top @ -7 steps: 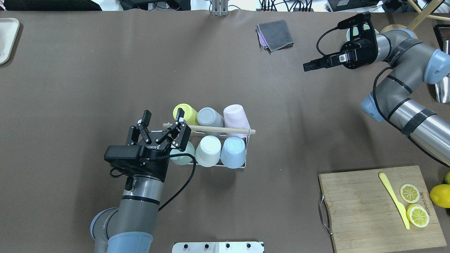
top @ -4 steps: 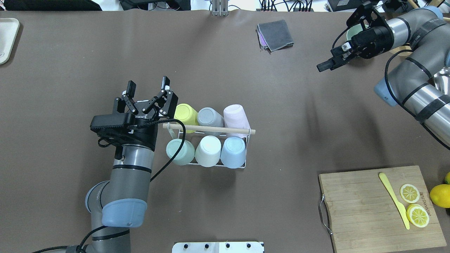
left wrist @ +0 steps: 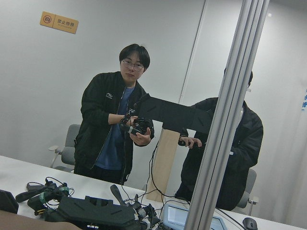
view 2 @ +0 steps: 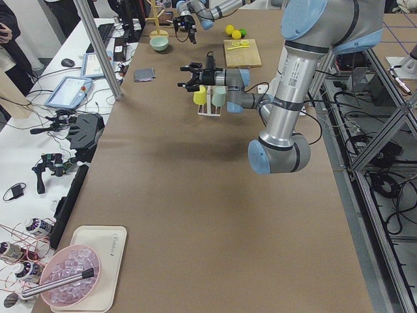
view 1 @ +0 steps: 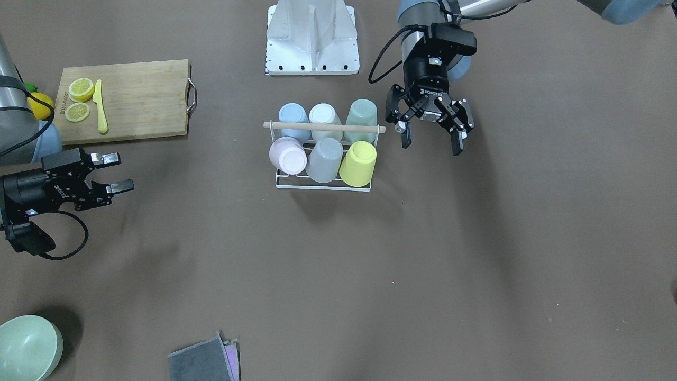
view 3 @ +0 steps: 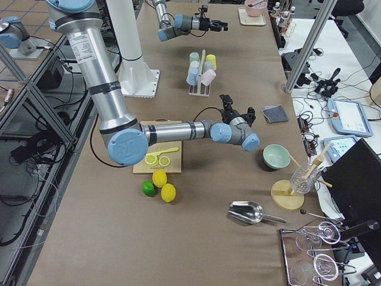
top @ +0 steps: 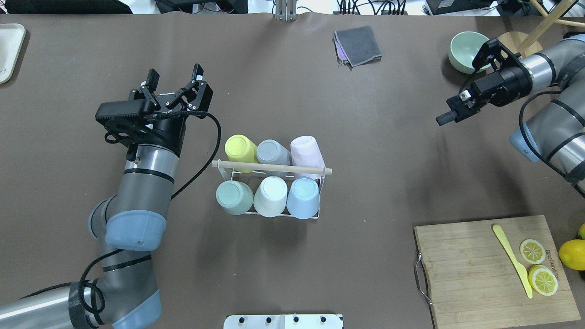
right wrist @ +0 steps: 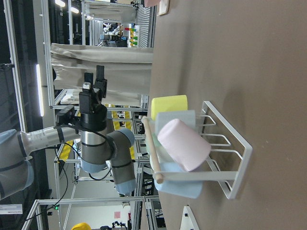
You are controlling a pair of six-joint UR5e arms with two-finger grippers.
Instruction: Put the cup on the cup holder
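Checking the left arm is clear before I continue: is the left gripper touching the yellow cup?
Apart. The overhead view shows a wide gap between the open left gripper and the yellow cup; the front view agrees.

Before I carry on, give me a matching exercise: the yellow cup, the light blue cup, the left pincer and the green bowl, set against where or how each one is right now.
Things:
1. yellow cup
2. light blue cup
3. left pincer
4. green bowl

Places or states:
A. on the cup holder, row nearer the robot, robot's right end
B. open, holding nothing
C. on the table, well apart from the cup holder
D. on the cup holder, row farther from the robot, robot's left end

Pairs: 1-D, 2-A, 3-B, 4-C
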